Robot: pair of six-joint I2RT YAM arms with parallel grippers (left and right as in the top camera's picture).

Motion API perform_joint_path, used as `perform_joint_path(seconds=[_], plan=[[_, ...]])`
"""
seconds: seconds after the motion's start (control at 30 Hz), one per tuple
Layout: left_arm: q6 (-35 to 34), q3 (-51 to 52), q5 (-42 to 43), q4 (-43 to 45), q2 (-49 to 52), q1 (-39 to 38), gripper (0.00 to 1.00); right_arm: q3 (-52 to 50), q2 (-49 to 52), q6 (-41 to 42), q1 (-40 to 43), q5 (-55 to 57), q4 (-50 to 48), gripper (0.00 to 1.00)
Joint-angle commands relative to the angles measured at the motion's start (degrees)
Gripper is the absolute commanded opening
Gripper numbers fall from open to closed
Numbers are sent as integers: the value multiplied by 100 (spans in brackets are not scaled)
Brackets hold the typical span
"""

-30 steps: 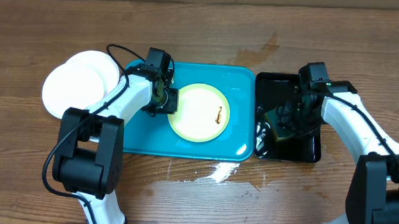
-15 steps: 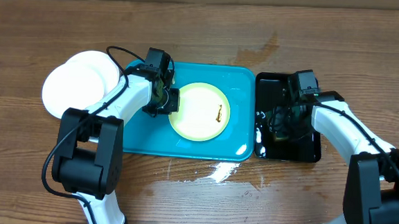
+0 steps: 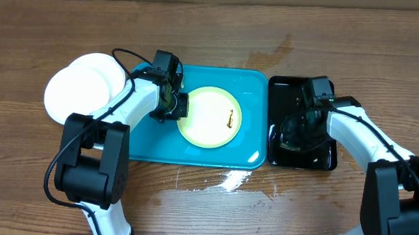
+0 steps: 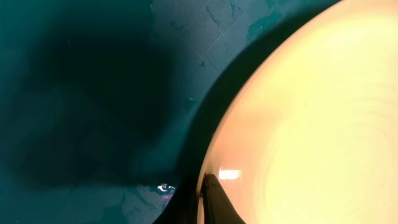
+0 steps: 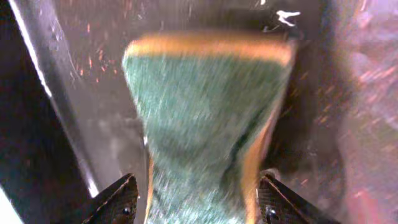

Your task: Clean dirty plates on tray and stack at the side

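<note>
A pale yellow-green plate [image 3: 209, 117] with a small dark smear lies on the turquoise tray [image 3: 251, 87]. Two white plates [image 3: 80, 88] lie overlapped on the table left of the tray. My left gripper [image 3: 175, 105] is shut on the yellow-green plate's left rim; the left wrist view shows a finger over the rim [image 4: 214, 193] and the plate [image 4: 311, 118]. My right gripper [image 3: 300, 130] is over the black tray and is part open around a green and yellow sponge [image 5: 205, 118], its fingers at both sides.
A glossy black tray [image 3: 284, 89], wet inside, stands right of the turquoise tray. Spilled water [image 3: 231, 181] lies on the wooden table in front of the trays. A cable runs from the left arm.
My right gripper has moved left and down within the black tray to the sponge. The left arm and the plates have not moved.
</note>
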State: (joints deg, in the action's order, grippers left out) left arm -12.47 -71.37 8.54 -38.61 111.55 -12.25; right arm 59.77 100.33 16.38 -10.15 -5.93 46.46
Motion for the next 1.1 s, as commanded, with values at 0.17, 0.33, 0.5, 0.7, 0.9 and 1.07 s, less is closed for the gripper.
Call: perform_joint_path(seconds=[0.17,0.33,0.5,0.7,0.9,1.07], plan=[[-42,160,-103,33,85,-15,6,-24,-33,321,-22,374,-461,63],[-42,160,-103,39,85,-15,7,-31,-33,313,-59,376,-481,63],[-44,160,-103,79,85,-15,7,-70,-26,160,-151,393,-595,57],[-46,160,-101,79,85,-15,7,-319,127,120,-254,625,-940,56],[-42,160,-103,76,85,-15,8,-356,181,120,-254,802,-1115,34],[-44,160,-103,76,85,-15,8,-345,179,118,-254,802,-1095,7]])
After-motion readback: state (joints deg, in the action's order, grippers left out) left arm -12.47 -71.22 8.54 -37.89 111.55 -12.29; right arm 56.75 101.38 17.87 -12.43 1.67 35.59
